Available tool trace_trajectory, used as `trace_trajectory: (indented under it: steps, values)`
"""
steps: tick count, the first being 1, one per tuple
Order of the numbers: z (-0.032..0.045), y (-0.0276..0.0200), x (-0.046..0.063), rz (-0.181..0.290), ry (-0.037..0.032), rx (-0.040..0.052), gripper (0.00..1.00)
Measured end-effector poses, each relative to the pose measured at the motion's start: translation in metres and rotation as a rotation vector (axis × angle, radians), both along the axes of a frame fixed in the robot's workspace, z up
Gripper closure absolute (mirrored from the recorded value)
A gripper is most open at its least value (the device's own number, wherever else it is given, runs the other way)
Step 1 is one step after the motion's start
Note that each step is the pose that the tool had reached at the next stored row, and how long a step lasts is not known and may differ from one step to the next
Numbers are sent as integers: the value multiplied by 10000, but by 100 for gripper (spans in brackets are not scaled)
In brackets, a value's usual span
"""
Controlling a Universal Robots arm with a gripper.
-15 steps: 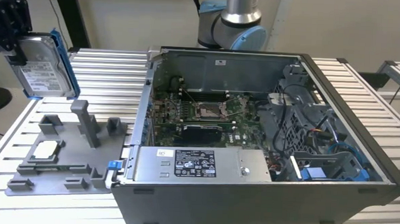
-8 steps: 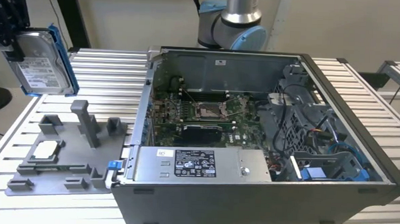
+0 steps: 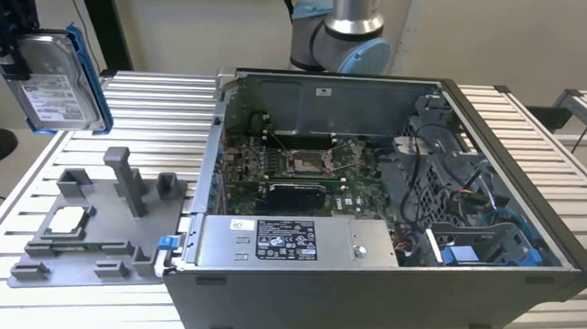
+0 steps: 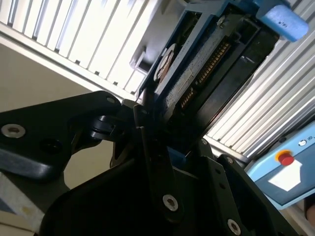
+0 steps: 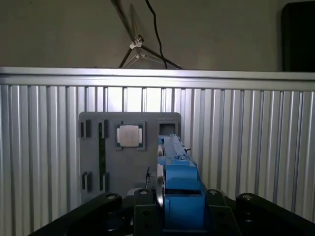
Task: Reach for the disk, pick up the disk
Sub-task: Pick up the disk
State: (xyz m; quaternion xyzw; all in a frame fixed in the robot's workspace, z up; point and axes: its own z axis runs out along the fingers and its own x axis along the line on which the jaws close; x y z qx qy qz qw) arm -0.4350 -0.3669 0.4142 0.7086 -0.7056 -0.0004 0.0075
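No print here can be made out word for word. The disk [image 3: 57, 76] carries a white label [image 3: 50, 100] of fine dark lines on its face. In the computer case [image 3: 367, 305], the power supply [image 3: 369, 248] wears a black label [image 3: 285, 241] with pale marks, a white sticker [image 3: 243, 224] just beside it; a tiny tag [image 3: 323, 91] sits on the far wall.

Colour and pattern survey: held item, bench and fixtures.
Flat rectangular silver-metal disk [image 3: 51, 76]: white printed label, blue plastic side rails. Gripper [image 3: 19, 60]: black throughout. Moulded plastic stand [image 3: 92, 237]: uniform grey, and the face of its small square chip [image 3: 68, 218] appears white. Slatted aluminium table [image 3: 147, 106]: silver, with parallel ribbed lines. Open metal computer case [image 3: 367, 301]: dark grey outside, with a green circuit board [image 3: 303, 176] within. Robot arm [image 3: 354, 26]: silver with pale blue joint caps.
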Motion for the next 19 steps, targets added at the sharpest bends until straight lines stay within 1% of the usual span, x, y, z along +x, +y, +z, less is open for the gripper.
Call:
trace_trajectory:
  steps: [19]
  values:
    - [304,0,0,0,0,0,100]
